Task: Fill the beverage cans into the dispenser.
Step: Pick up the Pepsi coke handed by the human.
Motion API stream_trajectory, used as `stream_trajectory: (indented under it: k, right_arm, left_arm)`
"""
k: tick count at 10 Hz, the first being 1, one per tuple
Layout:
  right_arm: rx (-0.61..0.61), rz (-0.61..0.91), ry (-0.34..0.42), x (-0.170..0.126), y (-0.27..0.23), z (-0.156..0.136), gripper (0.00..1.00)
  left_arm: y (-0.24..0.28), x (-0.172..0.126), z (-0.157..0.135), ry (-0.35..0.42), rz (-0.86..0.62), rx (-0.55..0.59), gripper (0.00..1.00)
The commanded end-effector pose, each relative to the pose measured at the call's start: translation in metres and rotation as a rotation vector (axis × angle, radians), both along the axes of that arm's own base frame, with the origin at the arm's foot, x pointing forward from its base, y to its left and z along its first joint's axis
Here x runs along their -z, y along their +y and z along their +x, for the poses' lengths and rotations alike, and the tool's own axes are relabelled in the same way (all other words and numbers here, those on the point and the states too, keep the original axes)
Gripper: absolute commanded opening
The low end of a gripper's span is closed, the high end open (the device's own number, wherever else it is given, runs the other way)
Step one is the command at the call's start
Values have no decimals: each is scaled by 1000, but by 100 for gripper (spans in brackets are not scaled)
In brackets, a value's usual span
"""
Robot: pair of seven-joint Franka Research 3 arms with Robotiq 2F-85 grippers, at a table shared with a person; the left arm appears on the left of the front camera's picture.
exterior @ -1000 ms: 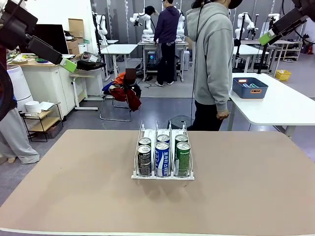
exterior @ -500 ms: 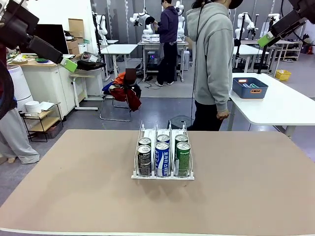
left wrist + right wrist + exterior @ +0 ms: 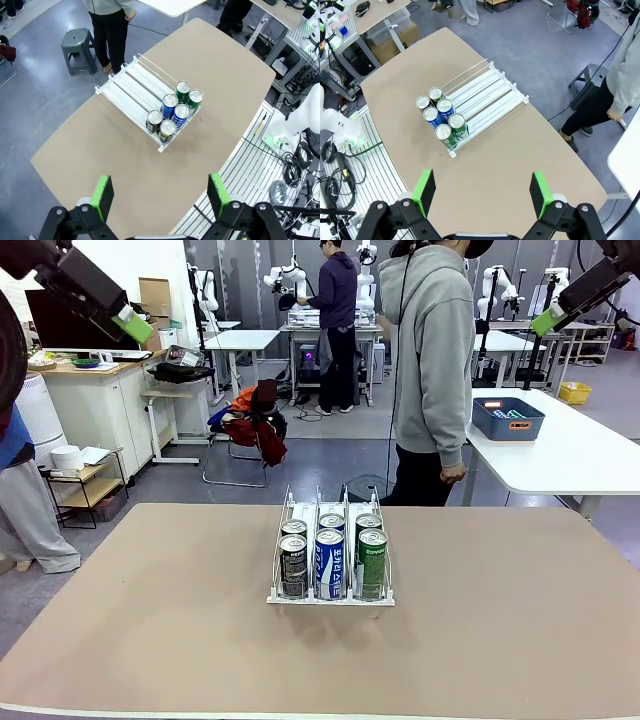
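Note:
The dispenser stands mid-table, its front end holding several beverage cans: black in the left lane, blue-and-white in the middle, green on the right, each with a second one behind it. Both arms hang high above the table. My left gripper is at the upper left and my right gripper at the upper right. In the left wrist view the left gripper is open and empty, far above the dispenser and cans. The right gripper is likewise open over the dispenser and cans.
A person in a grey hoodie stands at the table's far edge, turned to the right. A blue bin sits on a white table at the right. A grey stool stands on the floor beyond the table.
My left gripper has risen and turned a little at the top of the front view. The right gripper, the cans and the dispenser have stayed put.

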State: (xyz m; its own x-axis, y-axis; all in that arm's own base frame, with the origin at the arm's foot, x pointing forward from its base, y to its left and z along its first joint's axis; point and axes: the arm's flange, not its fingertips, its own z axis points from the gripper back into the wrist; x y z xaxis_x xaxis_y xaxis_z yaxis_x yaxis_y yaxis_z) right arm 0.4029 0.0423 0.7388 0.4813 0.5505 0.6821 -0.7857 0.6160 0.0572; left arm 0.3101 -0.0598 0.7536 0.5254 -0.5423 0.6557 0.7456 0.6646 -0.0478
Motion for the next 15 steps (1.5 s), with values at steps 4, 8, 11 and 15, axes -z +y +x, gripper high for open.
stream_trajectory:
  k: [4,8,11,15]
  right_arm:
    - [9,9,23,0,5,-24,100]
    - [-6,8,-11,-4,0,-22,100]
    - [-6,8,-11,-4,0,-22,100]
    - [-6,8,-11,-4,0,-22,100]
  left_arm:
    - [-7,-13,-10,10,-39,-19,100]
    - [-7,-16,-9,3,-61,-21,100]
    - [-7,-16,-9,3,-61,-21,100]
    - [-7,-16,-9,3,-61,-21,100]
